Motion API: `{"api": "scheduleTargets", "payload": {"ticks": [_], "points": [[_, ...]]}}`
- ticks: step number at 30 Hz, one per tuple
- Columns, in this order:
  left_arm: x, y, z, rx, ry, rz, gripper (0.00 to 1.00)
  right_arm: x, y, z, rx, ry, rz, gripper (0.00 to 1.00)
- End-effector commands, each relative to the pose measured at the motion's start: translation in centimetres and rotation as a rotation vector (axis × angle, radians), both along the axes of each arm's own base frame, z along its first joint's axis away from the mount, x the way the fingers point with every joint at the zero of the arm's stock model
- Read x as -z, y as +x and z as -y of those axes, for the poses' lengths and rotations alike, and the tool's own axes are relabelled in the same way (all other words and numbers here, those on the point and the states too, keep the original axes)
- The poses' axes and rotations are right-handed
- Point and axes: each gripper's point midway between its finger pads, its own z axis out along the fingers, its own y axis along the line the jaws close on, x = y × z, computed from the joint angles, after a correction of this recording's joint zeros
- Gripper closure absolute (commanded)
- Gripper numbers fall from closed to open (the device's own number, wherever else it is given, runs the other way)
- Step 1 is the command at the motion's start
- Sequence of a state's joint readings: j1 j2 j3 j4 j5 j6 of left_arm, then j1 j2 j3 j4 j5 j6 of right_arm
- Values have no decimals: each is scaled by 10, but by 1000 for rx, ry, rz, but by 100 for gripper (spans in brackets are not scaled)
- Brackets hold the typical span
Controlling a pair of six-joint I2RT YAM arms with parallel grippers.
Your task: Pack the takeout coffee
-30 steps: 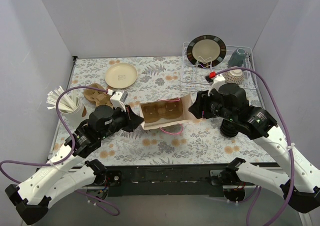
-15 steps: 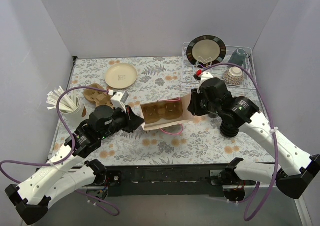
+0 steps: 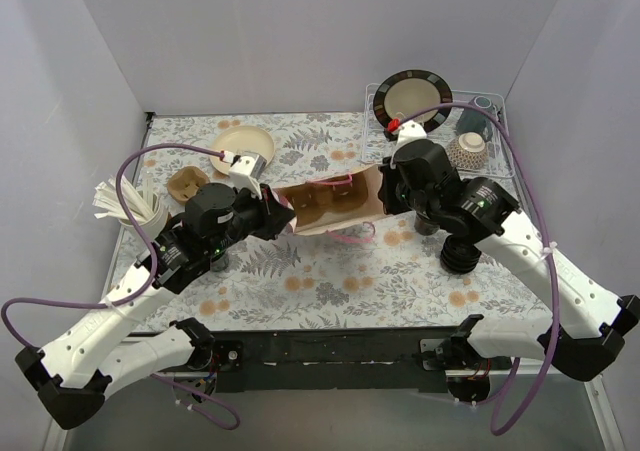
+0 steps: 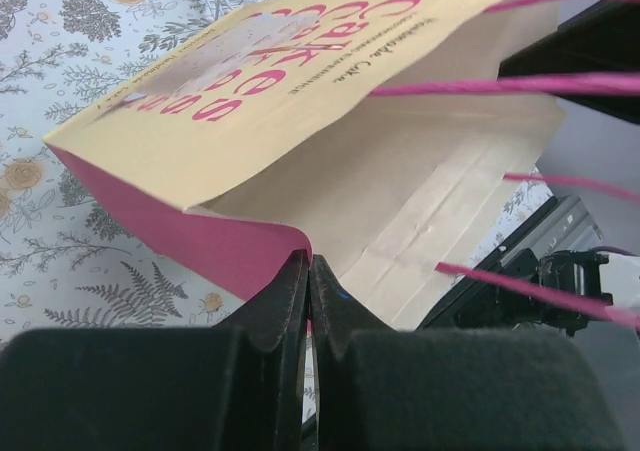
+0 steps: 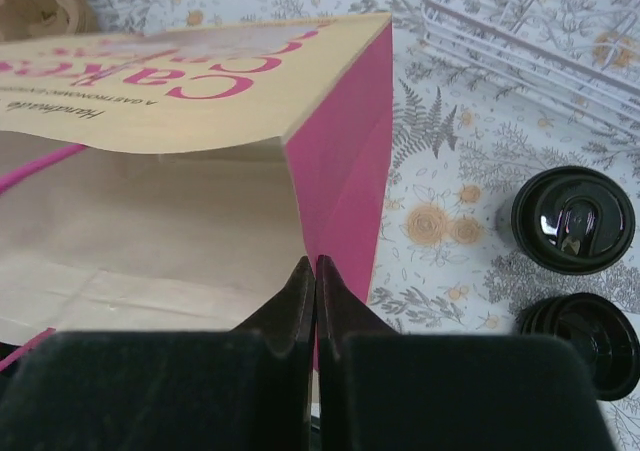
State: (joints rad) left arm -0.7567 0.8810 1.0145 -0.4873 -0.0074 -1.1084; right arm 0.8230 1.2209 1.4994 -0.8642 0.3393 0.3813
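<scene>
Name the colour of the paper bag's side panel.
Pink; the paper bag shows it best in the right wrist view.

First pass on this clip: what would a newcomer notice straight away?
A cream and pink paper bag hangs open between the arms. The left gripper and right gripper are each shut on an opposite edge of its mouth. The right wrist view shows the lidded coffee cup outside the bag, beside a stack of lids.
</scene>
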Motion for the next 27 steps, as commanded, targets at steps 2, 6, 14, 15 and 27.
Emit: {"api": "scheduleTargets", "payload": {"ticks": [2, 6, 14, 15, 27], "points": [[-35, 5, 4, 7, -41, 93, 100, -20, 1, -10, -12, 54, 64, 99], [-24, 16, 8, -31, -2, 27, 100, -29, 5, -21, -15, 41, 20, 99], [7, 1, -7, -45, -8, 1, 100, 25, -4, -13, -40, 3, -1, 99], [9, 0, -6, -36, 5, -4, 100, 27, -3, -11, -38, -10, 1, 99], [-28, 8, -8, -2, 36, 163, 100, -24, 14, -17, -74, 106, 262, 99]]}}
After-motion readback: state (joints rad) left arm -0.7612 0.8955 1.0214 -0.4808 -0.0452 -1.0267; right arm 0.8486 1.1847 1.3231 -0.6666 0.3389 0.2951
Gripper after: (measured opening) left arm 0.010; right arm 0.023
